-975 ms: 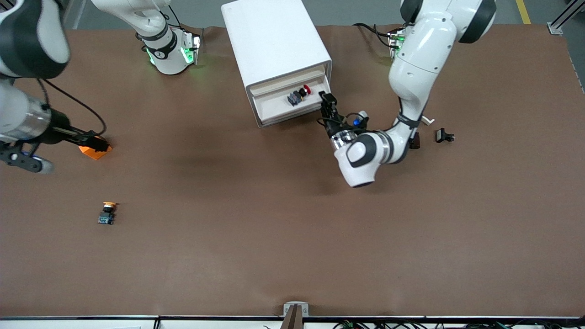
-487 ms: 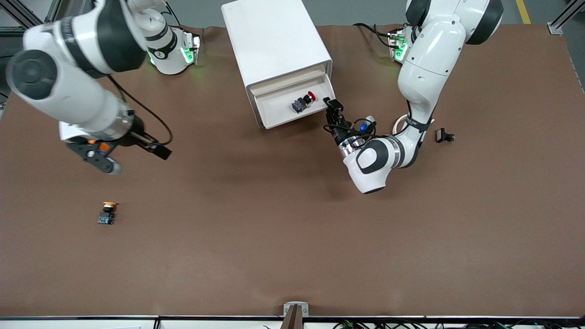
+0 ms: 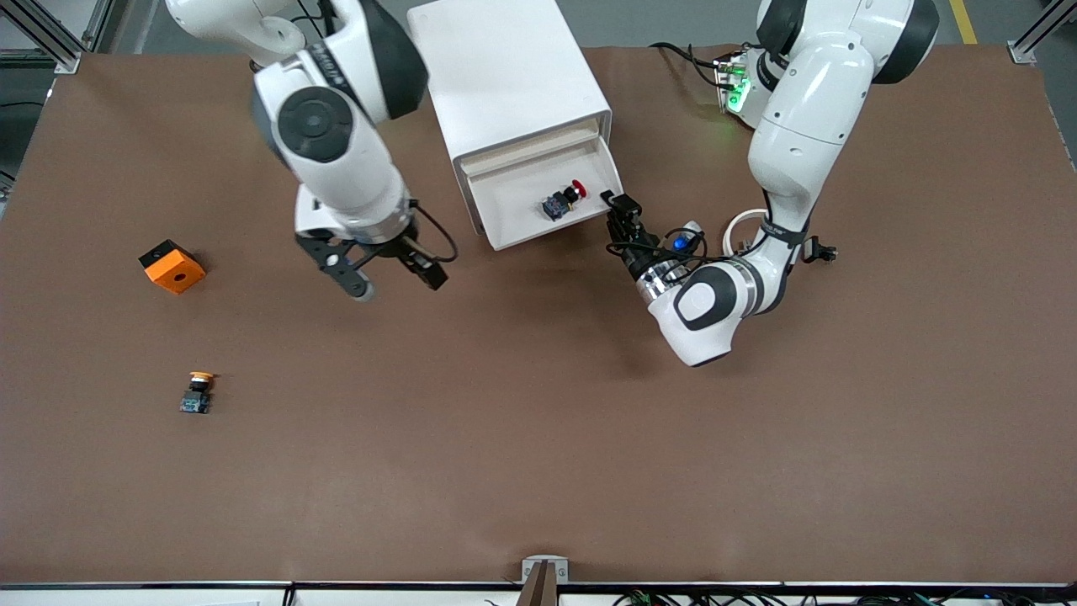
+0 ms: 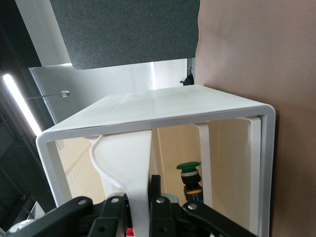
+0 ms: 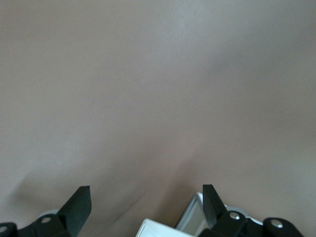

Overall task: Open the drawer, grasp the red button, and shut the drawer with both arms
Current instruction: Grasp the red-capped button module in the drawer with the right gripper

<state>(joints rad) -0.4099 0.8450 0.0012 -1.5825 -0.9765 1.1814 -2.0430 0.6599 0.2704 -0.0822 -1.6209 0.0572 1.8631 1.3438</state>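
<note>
Drawer (image 3: 551, 206) is pulled out of the cabinet (image 3: 509, 76), toward the front camera. Left gripper (image 3: 624, 212) is clamped on the drawer's front edge at the corner toward the left arm's end; the left wrist view shows the fingers pinching the white lip.

Button (image 3: 562, 200) lies on its side in the drawer. Long axis runs slantwise: red cap toward the cabinet and the left arm's end, black-and-blue body toward the front camera and the right arm's end.

Right gripper (image 3: 383, 269) hangs over bare table (image 3: 538, 421), fingers spread, nothing between them. The button sits from it toward the left arm's end and toward the cabinet, with the drawer's side wall between them. I judge the right arm must go up and over that wall.

The left gripper is much nearer the button but busy holding the drawer, so I'd give the grab to the right.

Orange cube (image 3: 172, 267) and yellow-capped button (image 3: 197, 394) lie well apart, toward the right arm's end.
</note>
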